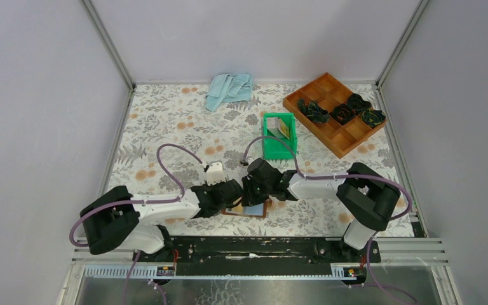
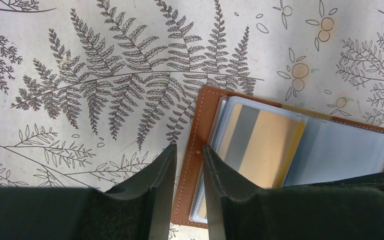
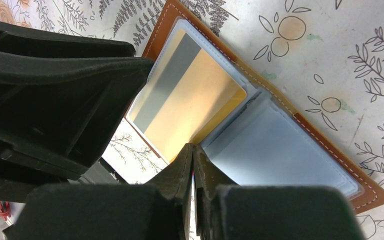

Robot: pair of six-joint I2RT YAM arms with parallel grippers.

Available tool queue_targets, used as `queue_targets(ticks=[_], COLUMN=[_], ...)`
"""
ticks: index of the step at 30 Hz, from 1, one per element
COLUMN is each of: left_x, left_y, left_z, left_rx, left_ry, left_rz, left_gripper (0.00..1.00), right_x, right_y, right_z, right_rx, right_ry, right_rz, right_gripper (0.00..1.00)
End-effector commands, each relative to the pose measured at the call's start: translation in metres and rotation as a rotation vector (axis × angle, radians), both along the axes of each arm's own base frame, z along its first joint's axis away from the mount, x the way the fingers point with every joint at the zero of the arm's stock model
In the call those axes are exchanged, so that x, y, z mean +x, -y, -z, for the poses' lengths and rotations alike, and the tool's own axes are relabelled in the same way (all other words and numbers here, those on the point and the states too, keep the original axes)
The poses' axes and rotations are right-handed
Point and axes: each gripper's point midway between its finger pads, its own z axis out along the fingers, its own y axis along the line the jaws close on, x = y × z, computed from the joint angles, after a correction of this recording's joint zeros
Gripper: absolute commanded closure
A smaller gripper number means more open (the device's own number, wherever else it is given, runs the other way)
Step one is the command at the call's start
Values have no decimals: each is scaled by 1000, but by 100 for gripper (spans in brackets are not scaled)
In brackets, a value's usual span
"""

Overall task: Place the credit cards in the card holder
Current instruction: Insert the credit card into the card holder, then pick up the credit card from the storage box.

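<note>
Under both wrists, the card holder (image 3: 285,150) lies open, half hidden (top view). The right gripper (image 3: 192,147) pinches the sleeved gold card (image 3: 190,95). The left gripper (image 2: 189,148), narrowly parted, straddles the holder's leather edge, grip unclear.

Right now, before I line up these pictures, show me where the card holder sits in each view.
Top external: card holder low centre, partly covered from above.
Left wrist: lower right, lying open, its brown edge at bottom centre.
Right wrist: a diagonal from top centre to lower right, open.
Shared landmark: the gold card with a grey stripe inside it, plain in both wrist views, only a small gold patch from the top.
</note>
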Motion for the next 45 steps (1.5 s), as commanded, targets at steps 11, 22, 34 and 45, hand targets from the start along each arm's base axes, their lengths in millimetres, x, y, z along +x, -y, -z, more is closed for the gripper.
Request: queue_targets(ticks=[11, 22, 34, 45], left_x=[-11, -8, -11, -14], left_y=[-24, -22, -23, -22], left_z=[2, -4, 6, 9], left_rx=[88, 76, 78, 68], left_ry=[-26, -5, -24, -35], left_rz=[-12, -20, -11, -3], left_gripper=[66, 63, 65, 66], right_x=[15, 76, 200, 293], right_y=[2, 45, 98, 126], right_z=[-41, -72, -118, -119], right_rx=[23, -104, -260, -364], right_ry=[147, 343, 508, 518], right_rz=[10, 151, 335, 413], right_gripper=[78, 62, 52, 48])
